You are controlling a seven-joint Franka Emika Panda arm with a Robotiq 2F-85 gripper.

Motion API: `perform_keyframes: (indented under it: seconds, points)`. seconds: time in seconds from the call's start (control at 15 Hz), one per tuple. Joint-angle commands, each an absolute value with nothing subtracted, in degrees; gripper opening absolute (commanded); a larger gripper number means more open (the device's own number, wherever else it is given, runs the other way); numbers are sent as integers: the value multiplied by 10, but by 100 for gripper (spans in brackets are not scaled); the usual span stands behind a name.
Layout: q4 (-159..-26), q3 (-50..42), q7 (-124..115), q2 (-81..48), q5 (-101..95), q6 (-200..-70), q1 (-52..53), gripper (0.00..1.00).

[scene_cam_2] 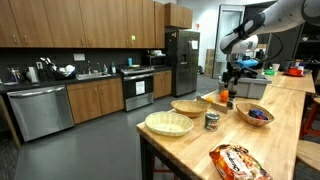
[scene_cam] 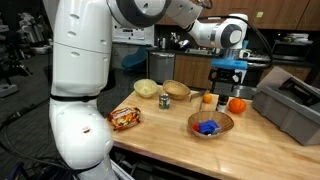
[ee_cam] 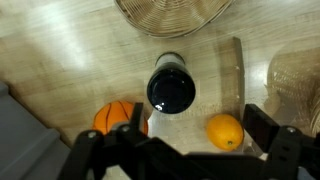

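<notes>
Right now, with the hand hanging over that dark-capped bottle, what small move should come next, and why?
Probably lower straight down: the hand is open above the upright bottle, and an orange ball and a fruit sit close on either side, leaving little sideways room.

Three woven bowls (scene_cam: pixel 146 88), one can (scene_cam: pixel 165 100), one snack bag (scene_cam: pixel 125 118). One bottle (ee_cam: pixel 171 88), one orange ball (ee_cam: pixel 115 117), one yellow-orange fruit (ee_cam: pixel 226 131), one grey bin (scene_cam: pixel 290 105).
</notes>
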State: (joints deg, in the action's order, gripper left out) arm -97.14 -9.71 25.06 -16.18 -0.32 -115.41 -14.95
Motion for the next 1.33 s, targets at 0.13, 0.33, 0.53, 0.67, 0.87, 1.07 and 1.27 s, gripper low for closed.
perform_keyframes:
  seconds: [0.13, 0.33, 0.53, 0.67, 0.87, 1.07, 1.27]
  points:
    - [-984, -99, 225, -151, 0, -1152, -154, 100]
    - [-988, -95, 219, -155, 9, -1149, -153, 100]
    - [-994, -93, 212, -159, 13, -1148, -154, 100]
    - [-1001, -94, 206, -159, 16, -1148, -154, 100]
    - [-1012, -95, 196, -160, 22, -1149, -155, 100]
    - [-1016, -98, 186, -162, 25, -1149, -157, 100]
    - [-1019, -102, 175, -163, 25, -1149, -159, 100]
